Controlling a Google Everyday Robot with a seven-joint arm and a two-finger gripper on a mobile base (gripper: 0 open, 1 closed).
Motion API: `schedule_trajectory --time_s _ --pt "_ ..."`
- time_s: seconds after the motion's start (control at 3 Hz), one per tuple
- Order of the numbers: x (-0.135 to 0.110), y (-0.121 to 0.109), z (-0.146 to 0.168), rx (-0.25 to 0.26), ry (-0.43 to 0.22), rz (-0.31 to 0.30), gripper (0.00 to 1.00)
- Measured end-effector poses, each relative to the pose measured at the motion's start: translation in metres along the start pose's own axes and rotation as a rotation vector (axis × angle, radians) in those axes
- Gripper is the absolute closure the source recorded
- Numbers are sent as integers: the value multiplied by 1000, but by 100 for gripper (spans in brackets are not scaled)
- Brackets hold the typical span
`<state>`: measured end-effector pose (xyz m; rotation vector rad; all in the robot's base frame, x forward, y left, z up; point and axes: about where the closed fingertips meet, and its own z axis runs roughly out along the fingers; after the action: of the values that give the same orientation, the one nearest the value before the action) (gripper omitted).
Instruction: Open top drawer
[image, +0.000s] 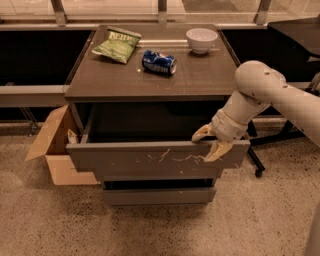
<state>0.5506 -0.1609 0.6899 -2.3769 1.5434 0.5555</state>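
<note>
The pincer (206, 146) straddles the top rim of the top drawer (145, 159) near its right end, one finger behind the front and one before it, closing on that rim. The drawer stands pulled out beneath the desk's (200, 77) front edge. On the desk, a can (159, 62) lies mid-top and a bowl (201, 39) sits by the back right corner.

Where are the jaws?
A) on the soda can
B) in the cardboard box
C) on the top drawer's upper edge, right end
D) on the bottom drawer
C: the jaws straddle the upper edge of the open top drawer near its right end, one inside, one on its scratched face.
</note>
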Motion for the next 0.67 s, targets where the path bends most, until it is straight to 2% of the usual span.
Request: schedule_trajectory --time_s 0.33,0.67 --pt "-11 9 -6 -4 -3 -17 89" --pt "-17 18 -7 -9 -18 -20 100"
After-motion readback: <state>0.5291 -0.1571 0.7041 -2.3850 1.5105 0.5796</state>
